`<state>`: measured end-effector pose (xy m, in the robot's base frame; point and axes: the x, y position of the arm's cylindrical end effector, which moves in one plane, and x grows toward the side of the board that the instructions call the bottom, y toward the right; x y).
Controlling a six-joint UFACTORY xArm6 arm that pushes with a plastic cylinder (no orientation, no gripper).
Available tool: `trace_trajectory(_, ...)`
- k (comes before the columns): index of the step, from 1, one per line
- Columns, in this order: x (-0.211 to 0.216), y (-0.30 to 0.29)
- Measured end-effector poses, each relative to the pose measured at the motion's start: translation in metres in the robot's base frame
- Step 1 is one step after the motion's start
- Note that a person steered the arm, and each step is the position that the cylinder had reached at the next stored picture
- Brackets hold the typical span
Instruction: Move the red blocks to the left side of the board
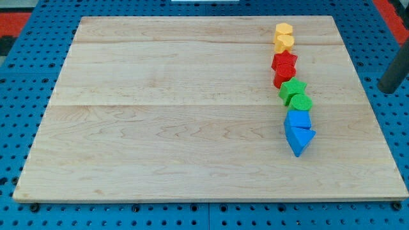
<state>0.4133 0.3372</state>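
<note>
Eight blocks stand in one touching column on the wooden board's [160, 128] right half. Nearest the view's bottom: blue triangular block [300, 140], then blue block [298, 119]. Next up: green round block [301, 102], green star block [293, 88]. Then red block [284, 76] and red star block [285, 62], both well apart from the board's left side. Farthest: two yellow blocks [284, 38]. Blue pegboard table [377, 25] surrounds the board. My rod [395, 71] shows at the view's right edge, off the board; my tip's end can be made out, and I carry no jaws.
</note>
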Motion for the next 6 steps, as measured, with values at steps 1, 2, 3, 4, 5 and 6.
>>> trace_trajectory(1, 0.000, 0.002)
trace_trajectory(2, -0.001, -0.005)
trace_trajectory(3, -0.006, -0.049)
trace_trajectory(4, -0.027, -0.087)
trace_trajectory(5, -0.034, -0.086)
trace_trajectory(6, -0.049, -0.086)
